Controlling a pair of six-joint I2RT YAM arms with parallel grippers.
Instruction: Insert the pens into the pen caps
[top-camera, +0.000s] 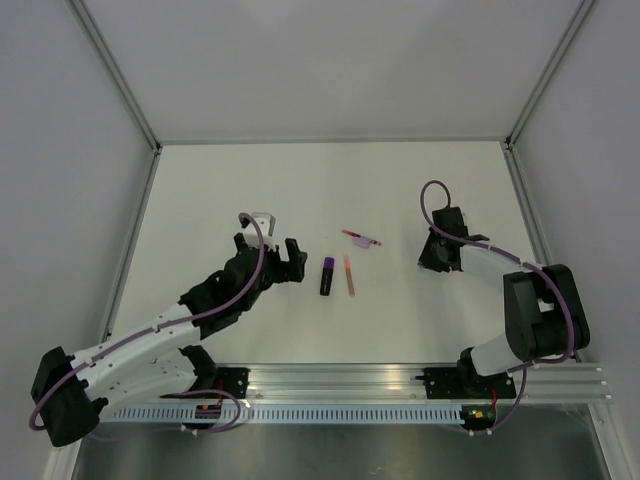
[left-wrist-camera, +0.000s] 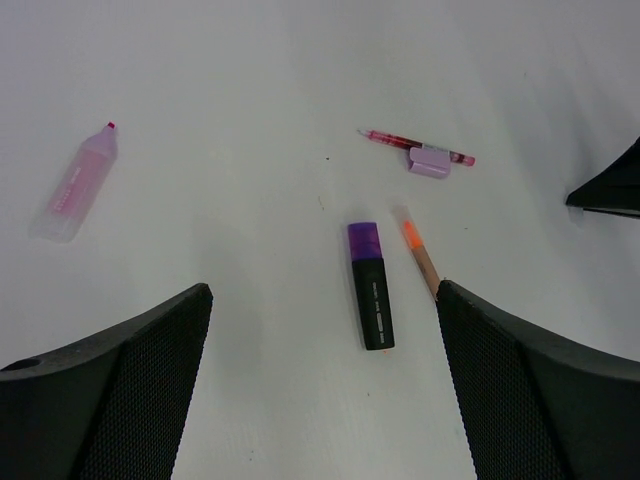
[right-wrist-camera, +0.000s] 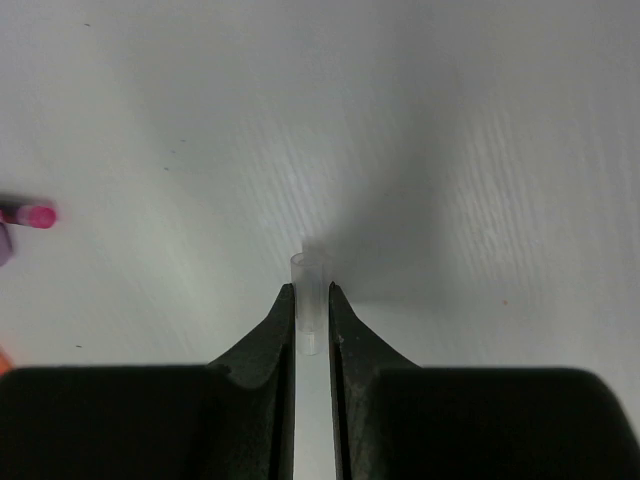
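A black pen with a purple end (left-wrist-camera: 370, 285) lies on the white table ahead of my left gripper (left-wrist-camera: 322, 290), which is open and holds nothing. An orange pen (left-wrist-camera: 420, 258) lies just right of the black one, its lower end behind my right finger. Farther off lies a thin pink-red pen (left-wrist-camera: 415, 147) touching a pale purple pen cap (left-wrist-camera: 430, 163). In the top view these pens (top-camera: 327, 275) lie between the two arms. My right gripper (right-wrist-camera: 312, 288) is shut on a small clear pen cap (right-wrist-camera: 303, 275) that pokes out past the fingertips, down by the table.
A translucent pink marker (left-wrist-camera: 75, 185) lies apart at the far left of the left wrist view. The pink tip of the thin pen (right-wrist-camera: 35, 215) shows at the left edge of the right wrist view. Frame posts and grey walls border the table (top-camera: 250, 180).
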